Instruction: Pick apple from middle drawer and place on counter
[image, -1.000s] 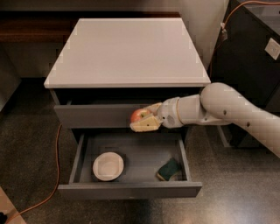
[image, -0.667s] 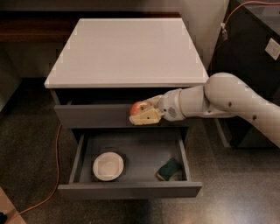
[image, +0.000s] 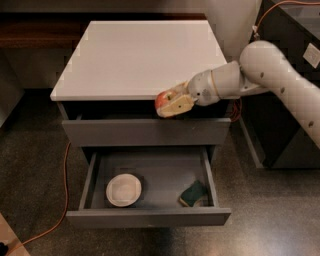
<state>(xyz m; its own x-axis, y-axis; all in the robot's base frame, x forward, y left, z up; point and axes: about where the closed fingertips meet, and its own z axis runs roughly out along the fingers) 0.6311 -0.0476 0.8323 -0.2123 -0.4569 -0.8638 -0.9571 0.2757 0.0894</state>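
The gripper (image: 169, 105) hangs at the front edge of the worktop (image: 135, 55), fingers clamped around the apple (image: 162, 98). It looks firm, smooth, light and round, so it is best held across its widest part.

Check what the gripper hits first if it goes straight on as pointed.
Probably nothing. The gripper, shut on the apple, points image-left along the front edge of the counter; that line looks free, though depth is unclear and it could graze the edge.
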